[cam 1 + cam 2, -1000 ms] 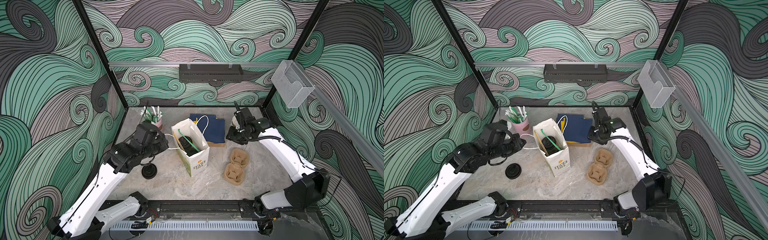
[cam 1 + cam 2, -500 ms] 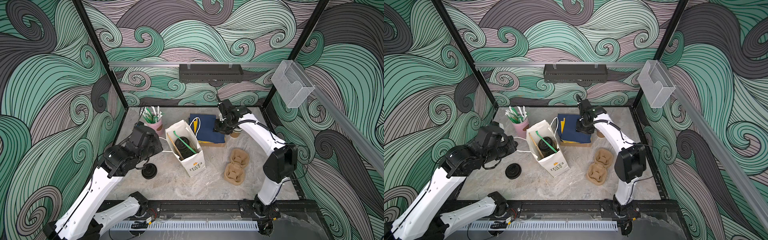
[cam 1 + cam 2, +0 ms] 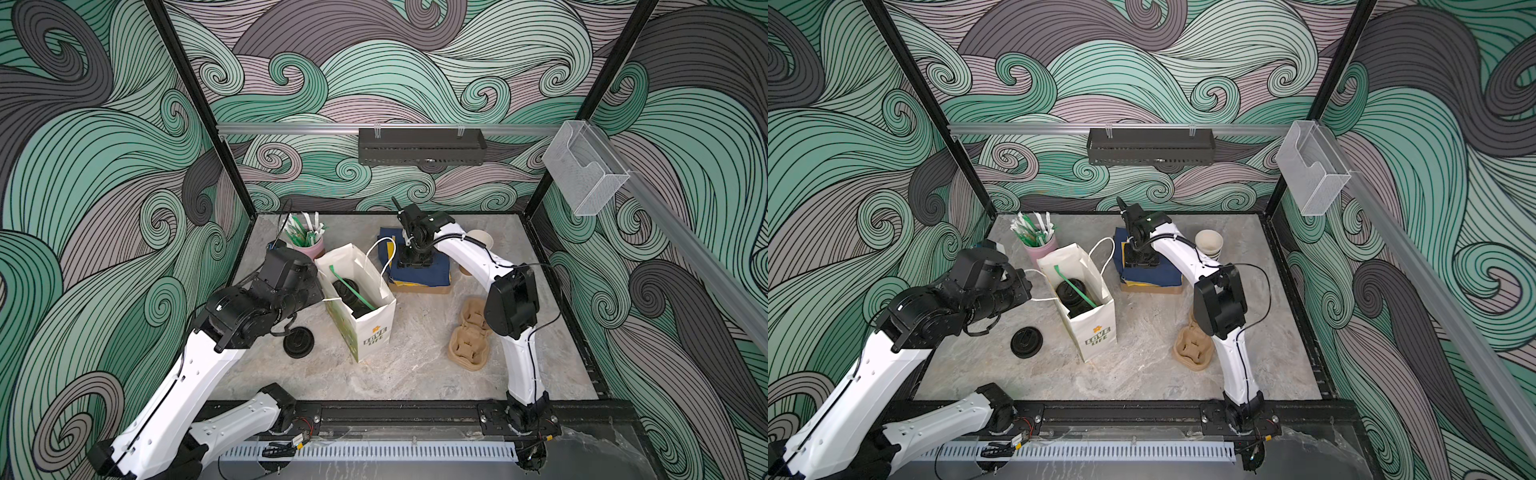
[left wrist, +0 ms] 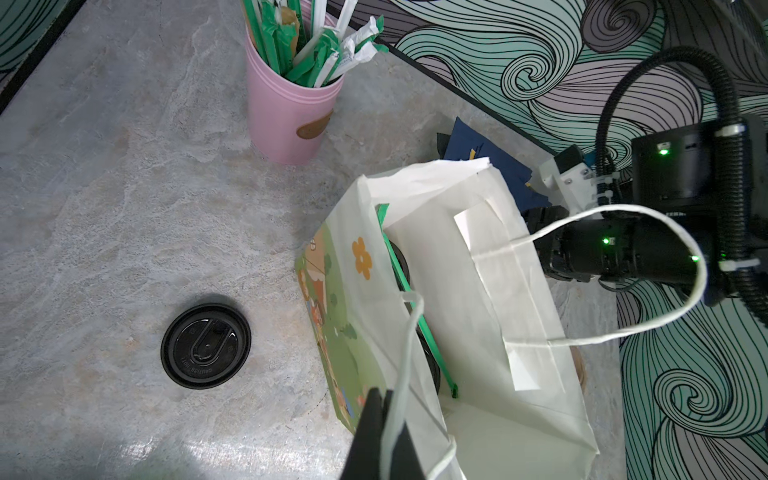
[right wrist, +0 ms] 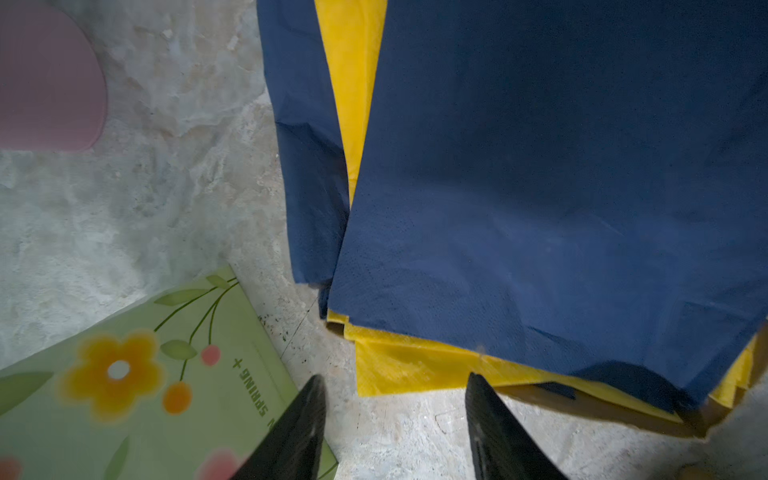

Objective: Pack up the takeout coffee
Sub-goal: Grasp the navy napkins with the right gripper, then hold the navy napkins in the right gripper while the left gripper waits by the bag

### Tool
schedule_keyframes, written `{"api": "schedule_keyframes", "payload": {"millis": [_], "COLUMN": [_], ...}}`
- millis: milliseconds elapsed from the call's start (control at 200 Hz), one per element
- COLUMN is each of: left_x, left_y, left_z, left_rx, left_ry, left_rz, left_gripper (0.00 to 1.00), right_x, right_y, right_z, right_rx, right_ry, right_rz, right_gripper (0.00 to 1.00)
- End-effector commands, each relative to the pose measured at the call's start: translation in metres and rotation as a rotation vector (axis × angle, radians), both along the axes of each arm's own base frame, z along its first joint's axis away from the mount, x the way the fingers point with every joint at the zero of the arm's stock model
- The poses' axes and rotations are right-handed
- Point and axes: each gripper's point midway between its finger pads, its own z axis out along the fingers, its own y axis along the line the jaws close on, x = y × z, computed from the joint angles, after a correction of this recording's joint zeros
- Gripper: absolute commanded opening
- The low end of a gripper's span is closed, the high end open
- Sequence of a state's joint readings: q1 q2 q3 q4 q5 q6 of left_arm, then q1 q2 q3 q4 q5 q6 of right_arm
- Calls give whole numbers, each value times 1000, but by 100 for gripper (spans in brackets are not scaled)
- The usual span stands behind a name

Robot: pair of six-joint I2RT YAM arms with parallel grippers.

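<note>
Takeout coffee [image 3: 1069, 295] inside the paper bag [image 3: 1096, 332].
Only its round black lid [image 3: 347, 297] shows, under 1 green straw [image 3: 1075, 286]; left gripper [image 4: 384, 409] pinches the bag handle [image 4: 405, 353]; right gripper [image 5: 395, 415] gapes above napkins [image 5: 540, 166].

Takeout coffee [image 3: 1065, 293]: 2 cups stood upright, side by side inside the open white paper bag [image 3: 1096, 332]. Only their round black sip lids showed from above; the bag walls hid the cup sides. 2nd lid [image 3: 1079, 311] sat at approx. 5 o'clock of the 1st. Bag stood at 9 o'clock of the worktop [image 3: 1142, 374] centre.
</note>
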State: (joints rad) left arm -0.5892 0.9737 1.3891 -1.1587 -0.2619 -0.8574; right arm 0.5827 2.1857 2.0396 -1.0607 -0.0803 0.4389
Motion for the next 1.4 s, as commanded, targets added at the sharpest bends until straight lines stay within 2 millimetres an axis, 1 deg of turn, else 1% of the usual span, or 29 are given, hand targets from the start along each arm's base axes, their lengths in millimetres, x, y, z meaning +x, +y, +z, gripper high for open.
{"api": "schedule_keyframes", "payload": {"millis": [0,140,205,305,445,630,690,745,805,900,1006,1131,1221,1281,1321,1356,1396], "left_x": [-5,-9,-9,-9,-9,-10,-10,-10,-10,-10,-9,-9,-9,-9,-9,-9,-9], "left_y": [10,17,18,18,18,20,22,23,24,24,23,23,22,22,23,22,22], "left_z": [3,4,6,9,15,25,28,31,35,38,42,47,50,52,52,53,52], "left_rx": [9,4,-6,-18,-23,-31,-30,-29,-29,-32,-38,-44,-46,-47,-47,-49,-48], "left_ry": [6,-2,-16,-28,-43,-70,-77,-86,-96,-106,-118,-133,-144,-150,-155,-156,-155], "left_rz": [33,64,70,73,75,76,79,83,84,82,77,73,67,64,64,63,62], "left_gripper": [13,31,35,39,40,41,41,41,41,42,42,42,42,43,43,43,43], "right_x": [3,7,8,8,9,9,9,9,9,9,12,14,15,16,17,19,22], "right_y": [2,11,13,14,13,12,12,12,13,14,11,9,10,11,12,11,11], "right_z": [-11,-24,-30,-39,-47,-49,-47,-43,-38,-28,-18,-6,-2,-5,-9,-13,-17], "right_rx": [-68,-113,-123,-143,-160,-169,-169,-162,-149,-132,-118,-86,-75,-73,-75,-85,-93], "right_ry": [-2,3,13,29,38,41,38,33,27,15,0,-10,-16,-9,-5,-3,-4], "right_rz": [53,98,106,109,106,95,92,90,86,79,64,46,45,41,32,22,8], "right_gripper": [57,59,59,58,53,45,39,27,18,8,0,0,0,22,33,39,42]}}
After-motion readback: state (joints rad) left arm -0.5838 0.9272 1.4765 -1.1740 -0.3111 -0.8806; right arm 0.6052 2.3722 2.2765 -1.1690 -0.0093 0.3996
